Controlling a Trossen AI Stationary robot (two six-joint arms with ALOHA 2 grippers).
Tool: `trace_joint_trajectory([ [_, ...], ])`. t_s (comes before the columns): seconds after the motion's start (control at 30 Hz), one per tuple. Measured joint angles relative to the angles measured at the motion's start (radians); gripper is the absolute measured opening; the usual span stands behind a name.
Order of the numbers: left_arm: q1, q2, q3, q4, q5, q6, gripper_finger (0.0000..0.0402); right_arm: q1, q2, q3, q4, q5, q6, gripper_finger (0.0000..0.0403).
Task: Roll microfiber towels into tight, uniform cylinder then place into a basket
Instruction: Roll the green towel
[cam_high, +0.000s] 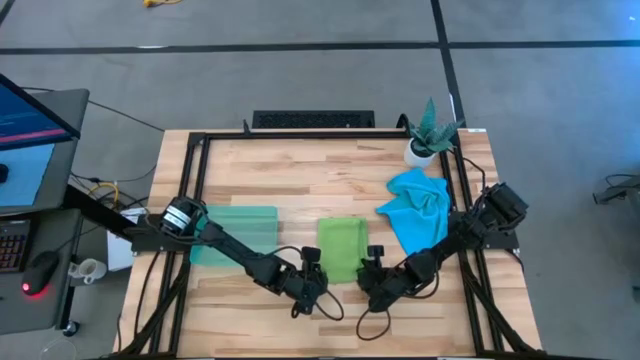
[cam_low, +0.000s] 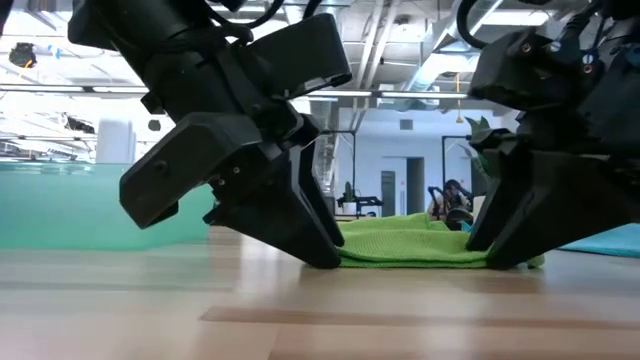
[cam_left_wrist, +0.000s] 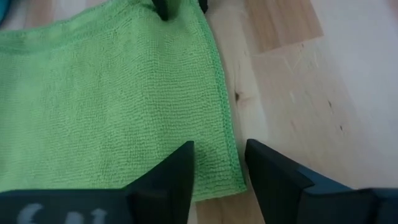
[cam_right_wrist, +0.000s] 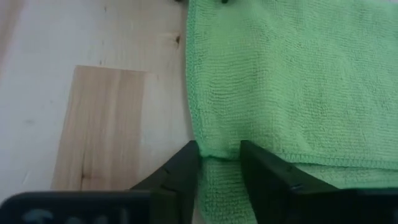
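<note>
**Green towel about to be gripped at both near corners, ready for the roll**

The green microfiber towel (cam_high: 342, 246) is spread flat on the wooden table (cam_high: 300, 170), and its near edge is met by both grippers. The left gripper (cam_left_wrist: 219, 163) is set down at one near corner; its two fingers stand a narrow gap apart, with the hem of the cloth lying between them, but the corner is not yet pinched. The right gripper (cam_right_wrist: 219, 163) is set at the other near corner, and here the edge of the cloth is seen between the closing fingers, but this corner is not yet held. In the low view both grippers are seen with the fingertips down on the table, and the towel lies between them.

The blue towel (cam_high: 418, 205) is left crumpled behind the right gripper, close to the potted plant (cam_high: 432, 135). The basket (cam_high: 235, 235) is placed beside and behind the left gripper, well apart from the green towel.

The step in hand is judged to be the taking of the near edge, before any rolling is made. For the next move, a firm grip on both corners would be needed, and then the edge would have to be lifted and turned over evenly, so that the roll is started straight and tight.
</note>
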Motion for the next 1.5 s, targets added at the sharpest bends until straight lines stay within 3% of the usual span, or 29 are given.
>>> trace_joint_trajectory([
  [0.4,0.008,0.002,-0.001,-0.012,0.016,-0.011,0.0006,-0.004,0.001,0.001,-0.006,-0.021,-0.029,0.0040],
  [0.57,0.007,0.001,0.032,-0.054,0.059,-0.011,0.0009,0.008,0.003,0.045,-0.062,-0.056,-0.056,0.0008],
  [0.97,-0.052,0.007,0.199,-0.338,0.054,-0.078,0.0005,0.079,0.005,0.200,-0.220,-0.092,-0.046,0.0005],
  [1.3,-0.104,0.004,0.331,-0.474,0.056,-0.127,0.0004,0.107,0.003,0.259,-0.221,-0.219,-0.037,0.0007],
  [1.5,-0.123,0.004,0.360,-0.467,0.114,-0.179,0.0002,0.112,0.001,0.269,-0.215,-0.312,-0.012,0.0010],
])
